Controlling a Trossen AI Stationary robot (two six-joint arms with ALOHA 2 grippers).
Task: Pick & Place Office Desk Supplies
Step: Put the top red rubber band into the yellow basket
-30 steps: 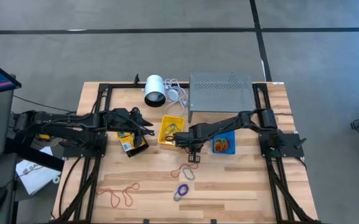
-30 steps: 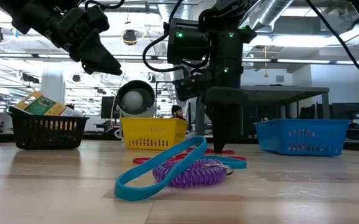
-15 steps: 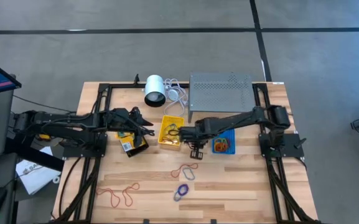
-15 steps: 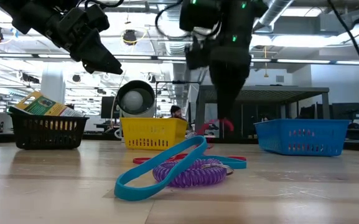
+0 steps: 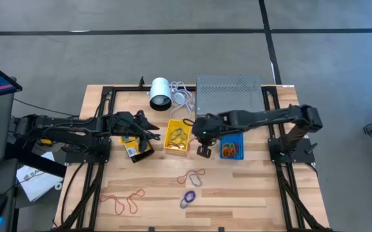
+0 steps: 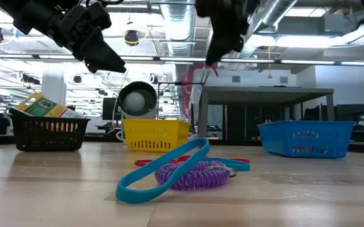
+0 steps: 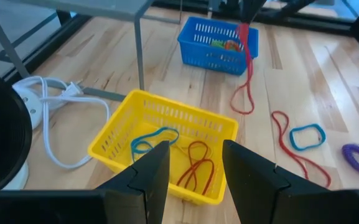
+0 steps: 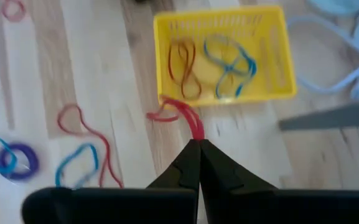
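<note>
Wooden table (image 5: 250, 193), right fingers (image 8: 195, 163) pinching red band (image 8: 180, 112)

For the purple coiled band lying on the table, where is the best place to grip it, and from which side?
Come from straight above and pinch the rim of the purple coiled band. It lies flat on the wooden table, so no side gives a hold. Probably take the side away from the blue band lying over it.
</note>
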